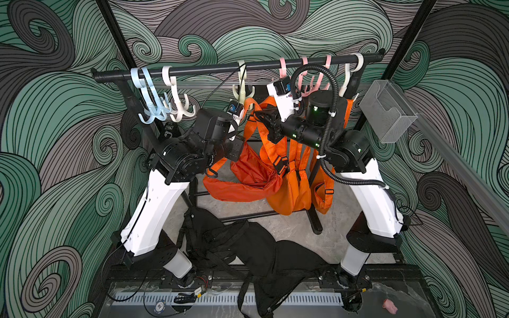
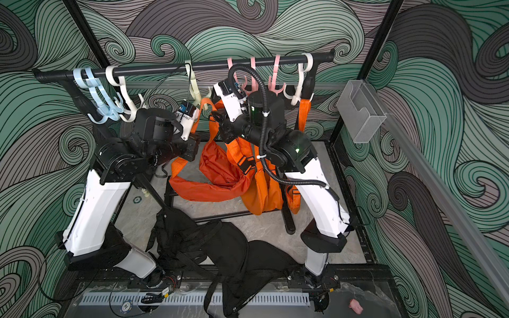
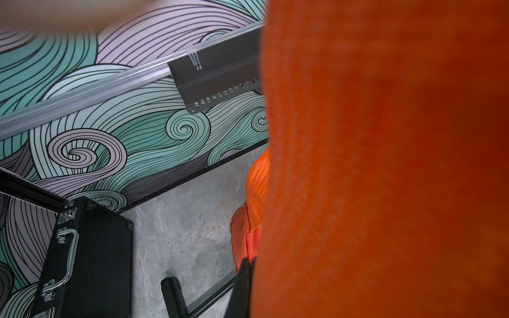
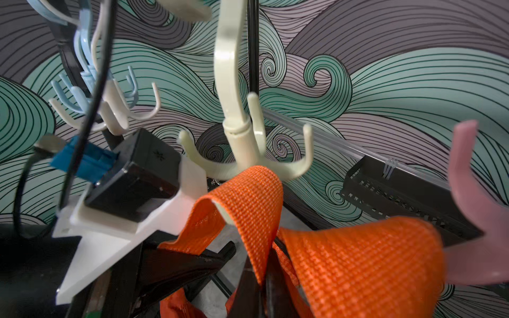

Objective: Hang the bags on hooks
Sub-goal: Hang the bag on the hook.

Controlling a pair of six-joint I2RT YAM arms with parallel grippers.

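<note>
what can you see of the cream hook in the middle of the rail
The cream hook looks like glossy plastic. It has a curved top looped over the black rail, a stem with a collar joint, and upturned prongs fanning out at the bottom. It hangs mid-rail. The orange strap is draped over its near prong, whose tip shows under the webbing. The other prongs are bare.

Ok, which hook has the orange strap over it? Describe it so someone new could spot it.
Find the black rail across the back. Blue and white hooks bunch at the left arm's end, pink ones hang toward the right arm's; between them hangs a lone cream hook. It is the only cream one, with the orange strap draped over a prong.
</note>
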